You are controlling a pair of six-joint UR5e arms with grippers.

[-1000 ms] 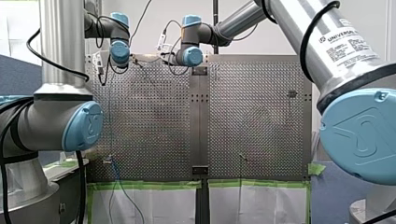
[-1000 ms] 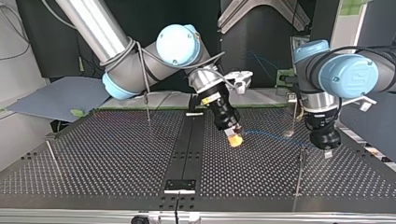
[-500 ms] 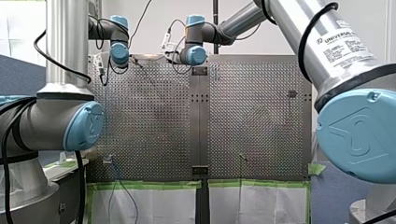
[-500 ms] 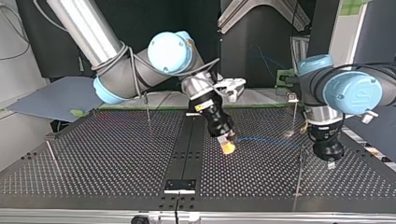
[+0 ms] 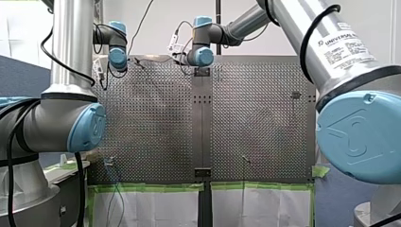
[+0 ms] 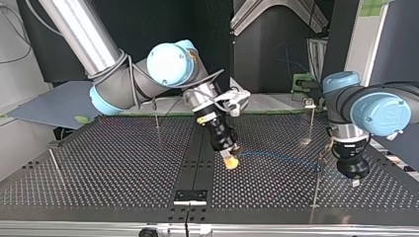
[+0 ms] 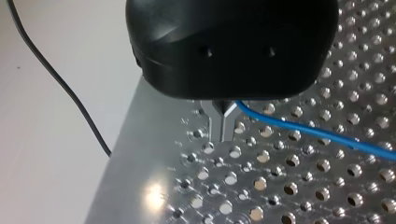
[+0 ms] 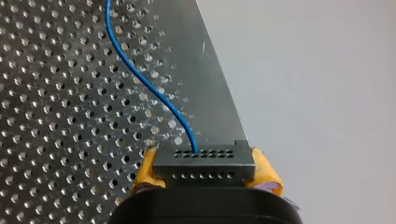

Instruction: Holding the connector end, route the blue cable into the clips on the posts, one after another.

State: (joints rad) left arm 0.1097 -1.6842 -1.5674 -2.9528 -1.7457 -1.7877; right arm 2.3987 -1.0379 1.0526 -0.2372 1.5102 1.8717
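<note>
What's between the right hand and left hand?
Top view: the blue cable, from the connector in my right hand toward my left hand, above perforated table; a thin post stands beside the left hand.

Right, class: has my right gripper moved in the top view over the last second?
Yes. The right gripper has slid toward the view's left and nearer the camera, closing on the black centre strip.

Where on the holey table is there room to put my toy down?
In the top view, the bare patch of table between the centre strip and the leaning rod is free. It is crowded past the strip, where the blue cable runs between my right gripper and my left gripper, near a post.
</note>
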